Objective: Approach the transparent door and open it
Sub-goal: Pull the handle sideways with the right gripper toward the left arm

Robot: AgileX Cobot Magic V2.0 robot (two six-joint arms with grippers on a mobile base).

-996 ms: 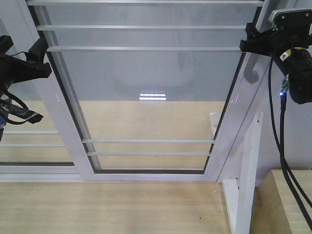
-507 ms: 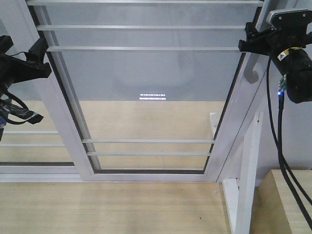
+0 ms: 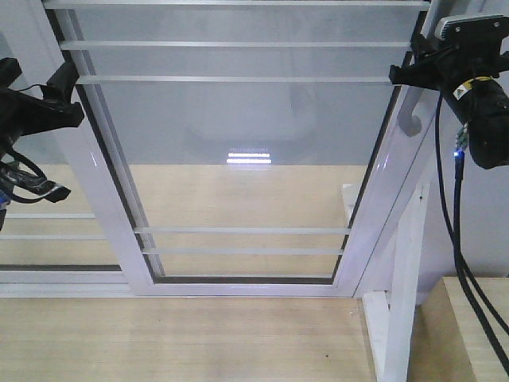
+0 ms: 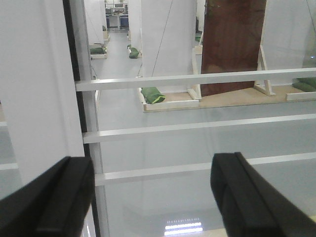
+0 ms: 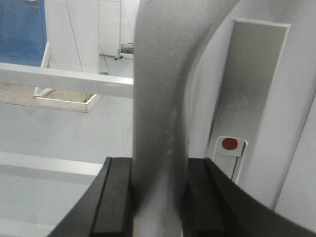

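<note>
Grey handle (image 5: 159, 94), seemingly within right end effector (image 5: 158, 168)

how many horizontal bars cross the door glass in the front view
5 bars on the transparent door: three near the top, and two close together near the bottom. More may lie above the picture's edge.

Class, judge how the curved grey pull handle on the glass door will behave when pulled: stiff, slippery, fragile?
The curved grey pull handle looks like solid metal, so probably stiff. Its smooth sheen suggests the right gripper clamping it could slip. Thick, hence hardly fragile.
</note>
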